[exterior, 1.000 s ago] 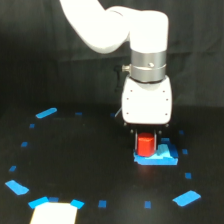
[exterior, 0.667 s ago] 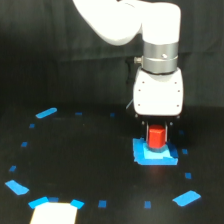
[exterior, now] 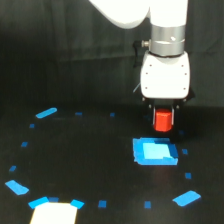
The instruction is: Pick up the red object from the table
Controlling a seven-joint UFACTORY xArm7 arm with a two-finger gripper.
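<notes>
jaws clamping red object [exterior: 163, 121], fingertips indistinct, table [exterior: 90, 165] below

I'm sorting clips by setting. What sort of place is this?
Probably a robotics lab test bench: a white robot arm over a black table marked with blue tape pieces and a blue square patch, before a dark backdrop.

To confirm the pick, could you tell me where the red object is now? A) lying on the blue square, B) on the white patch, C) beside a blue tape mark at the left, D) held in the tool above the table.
D: the red object sits in the tool, clear above the blue square.
</notes>
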